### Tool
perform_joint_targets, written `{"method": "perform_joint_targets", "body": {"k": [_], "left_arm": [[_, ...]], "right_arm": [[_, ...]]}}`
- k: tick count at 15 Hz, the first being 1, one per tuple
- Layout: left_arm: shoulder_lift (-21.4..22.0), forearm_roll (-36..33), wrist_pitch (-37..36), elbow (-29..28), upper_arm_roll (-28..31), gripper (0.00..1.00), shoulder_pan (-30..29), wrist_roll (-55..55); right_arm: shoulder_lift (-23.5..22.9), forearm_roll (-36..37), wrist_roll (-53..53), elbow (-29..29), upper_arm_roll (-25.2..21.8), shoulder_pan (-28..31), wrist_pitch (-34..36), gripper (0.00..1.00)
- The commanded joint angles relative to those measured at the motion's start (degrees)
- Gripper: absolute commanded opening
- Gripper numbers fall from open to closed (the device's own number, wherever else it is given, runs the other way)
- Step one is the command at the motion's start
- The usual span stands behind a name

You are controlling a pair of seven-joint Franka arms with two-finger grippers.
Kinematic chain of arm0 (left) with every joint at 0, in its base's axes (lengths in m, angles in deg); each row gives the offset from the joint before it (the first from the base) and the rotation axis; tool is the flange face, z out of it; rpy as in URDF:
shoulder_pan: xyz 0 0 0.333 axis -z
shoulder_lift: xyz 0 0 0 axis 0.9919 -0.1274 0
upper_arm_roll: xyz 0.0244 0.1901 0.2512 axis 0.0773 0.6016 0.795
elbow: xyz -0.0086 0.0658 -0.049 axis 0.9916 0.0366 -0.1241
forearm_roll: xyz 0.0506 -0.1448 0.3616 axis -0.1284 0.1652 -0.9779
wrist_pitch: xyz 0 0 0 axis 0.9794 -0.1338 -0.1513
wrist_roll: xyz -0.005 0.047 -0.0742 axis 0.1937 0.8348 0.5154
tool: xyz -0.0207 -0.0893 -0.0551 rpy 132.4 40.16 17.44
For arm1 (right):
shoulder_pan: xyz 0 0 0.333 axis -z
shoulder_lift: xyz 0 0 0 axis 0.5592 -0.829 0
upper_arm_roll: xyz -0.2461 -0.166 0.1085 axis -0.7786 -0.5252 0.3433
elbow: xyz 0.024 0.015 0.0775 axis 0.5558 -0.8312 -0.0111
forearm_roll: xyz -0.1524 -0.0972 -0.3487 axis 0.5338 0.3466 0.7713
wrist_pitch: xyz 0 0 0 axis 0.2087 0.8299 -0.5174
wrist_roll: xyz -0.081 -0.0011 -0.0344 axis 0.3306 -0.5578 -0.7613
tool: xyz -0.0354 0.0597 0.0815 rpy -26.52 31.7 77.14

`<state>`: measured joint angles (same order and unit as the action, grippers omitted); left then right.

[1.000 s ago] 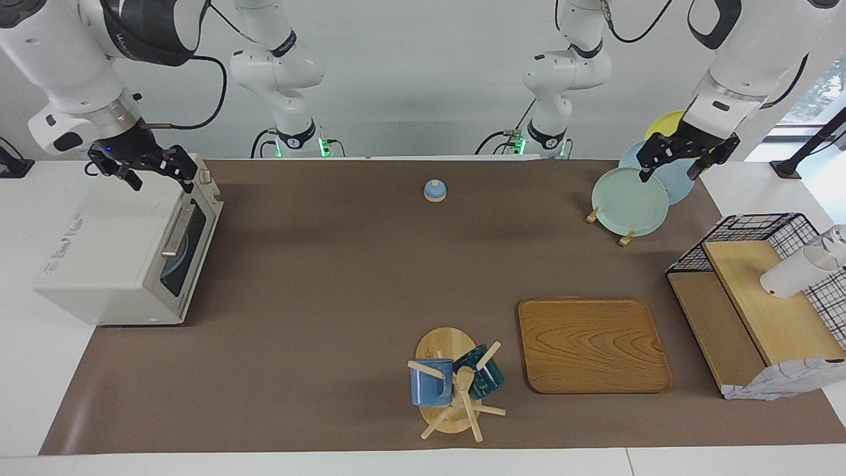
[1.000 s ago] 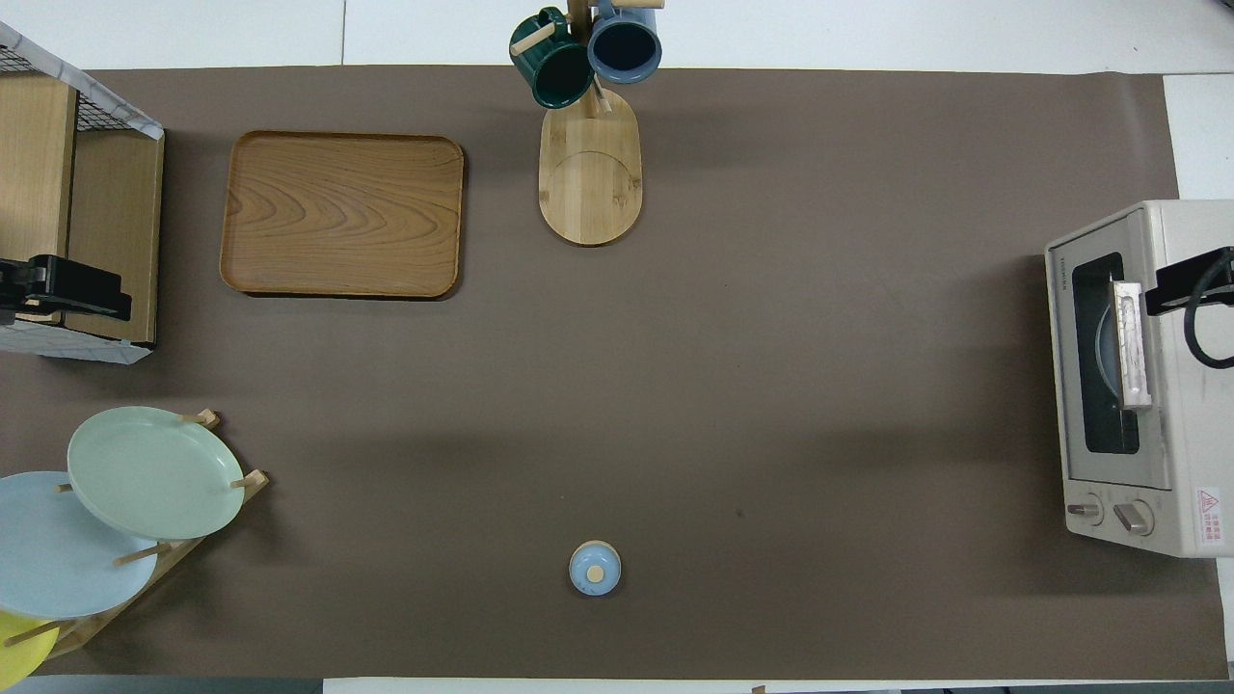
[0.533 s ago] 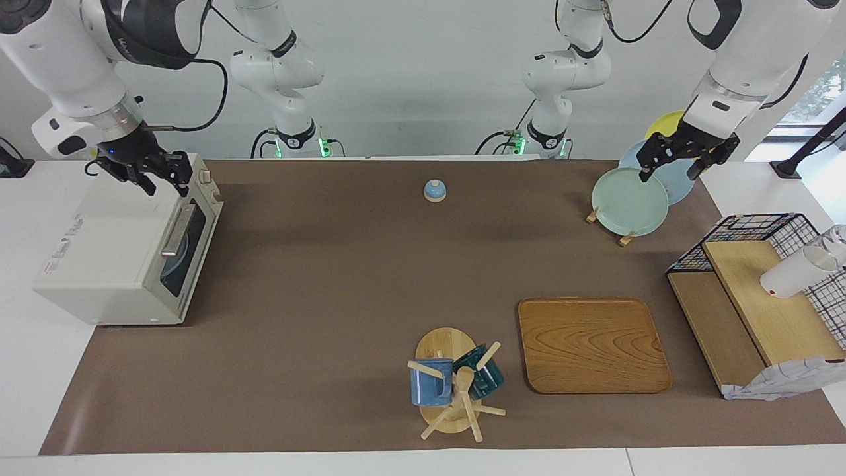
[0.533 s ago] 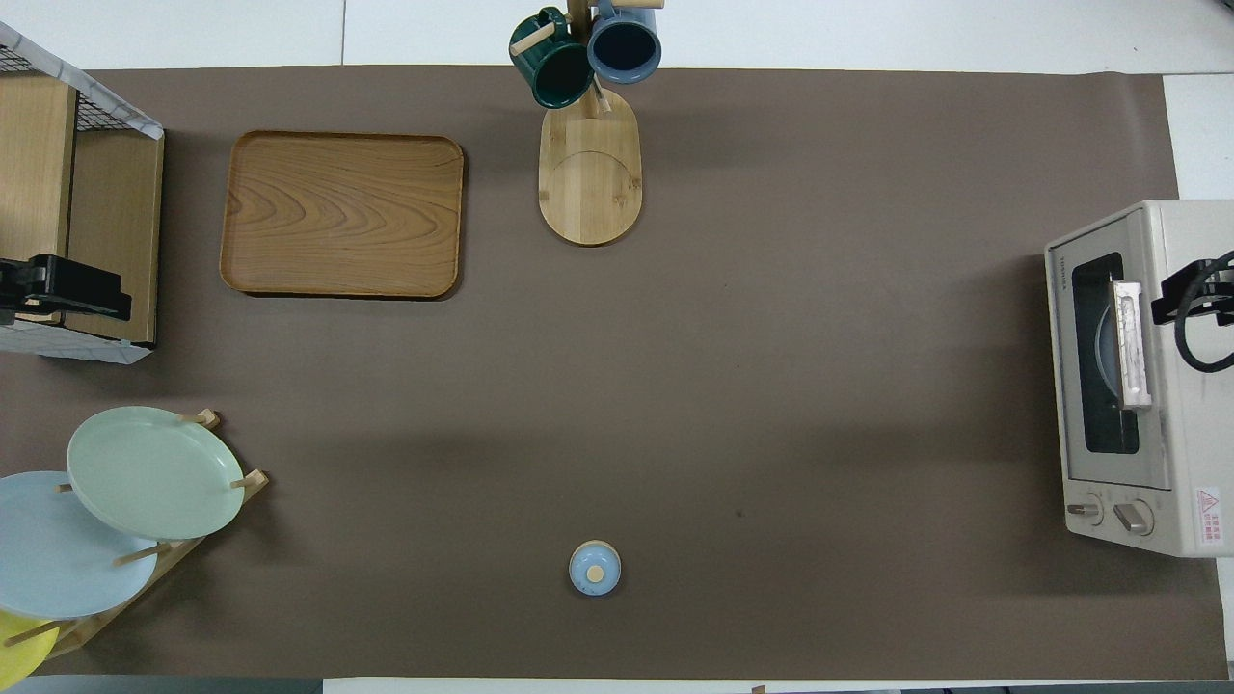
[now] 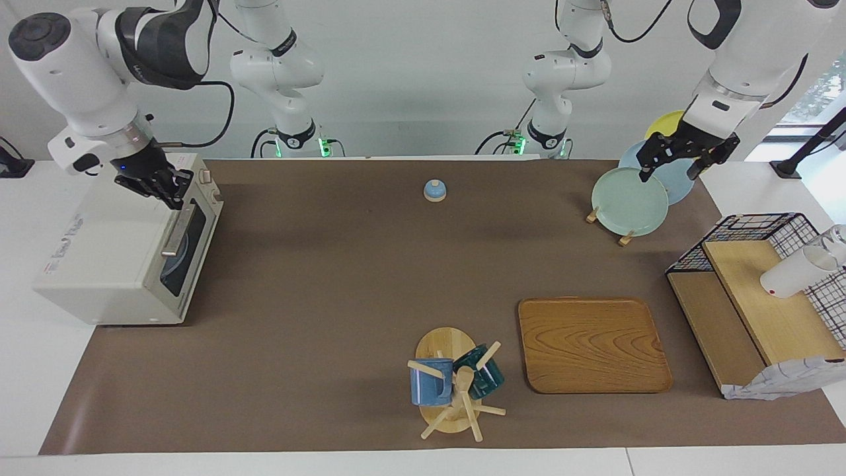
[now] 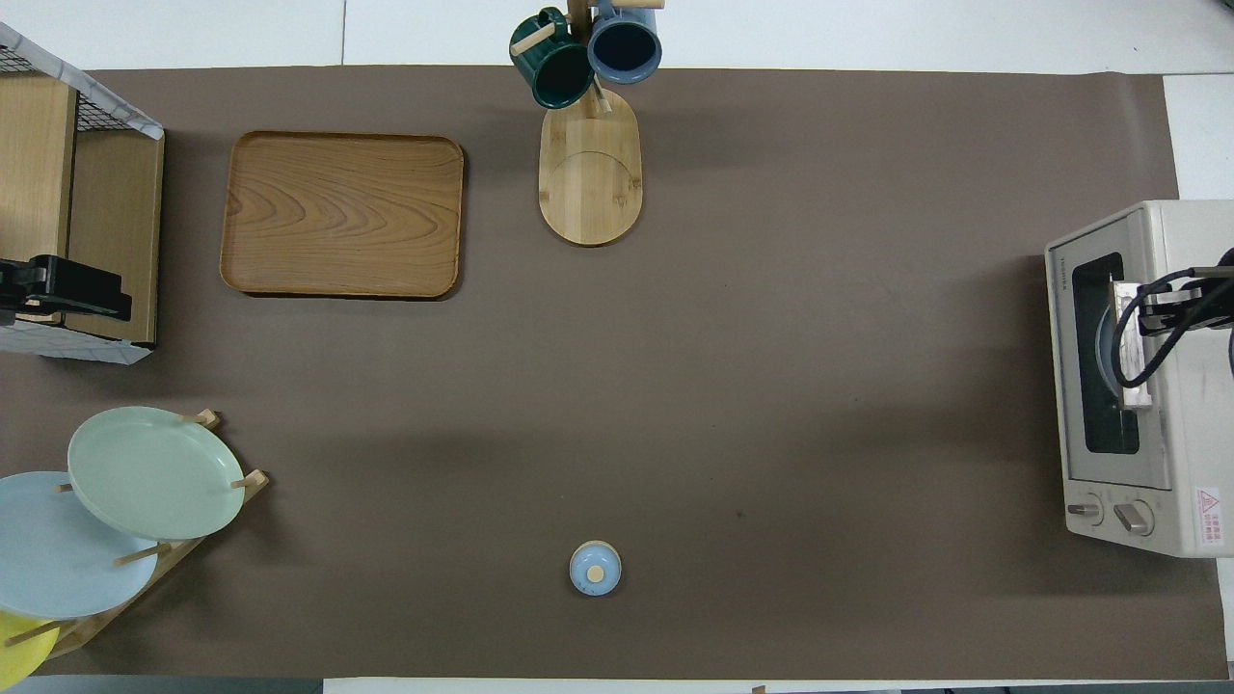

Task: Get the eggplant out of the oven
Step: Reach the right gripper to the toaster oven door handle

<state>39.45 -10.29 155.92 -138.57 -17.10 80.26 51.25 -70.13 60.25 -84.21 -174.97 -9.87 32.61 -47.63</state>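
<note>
The boxy off-white oven had its dark glass door closed; the right pincer, pressed together, hovered over its metal bar handle; the left pincer hung spread near round plates.

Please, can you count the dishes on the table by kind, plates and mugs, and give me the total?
Plates in the rack: 3 (green, light blue, yellow)
Mugs on the mug tree: 2 (dark green, blue)
Total: 5

Off-white oven, glass door shut, at right arm's table end
</note>
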Motion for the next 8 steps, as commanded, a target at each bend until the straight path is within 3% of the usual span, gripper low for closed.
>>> {"method": "perform_joint_targets", "body": {"k": [1, 8], "left_arm": [[0.79, -0.78, -0.16, -0.78, -0.67, 1.0, -0.65, 0.19], [0.79, -0.78, -0.16, -0.69, -0.59, 1.0, -0.65, 0.19]], "right_arm": [[1.53, 3.3, -2.21, -5.62, 0.35, 0.68, -4.11, 0.0], [1.62, 4.19, -2.21, -9.75, 0.35, 1.21, -7.81, 0.0]]}}
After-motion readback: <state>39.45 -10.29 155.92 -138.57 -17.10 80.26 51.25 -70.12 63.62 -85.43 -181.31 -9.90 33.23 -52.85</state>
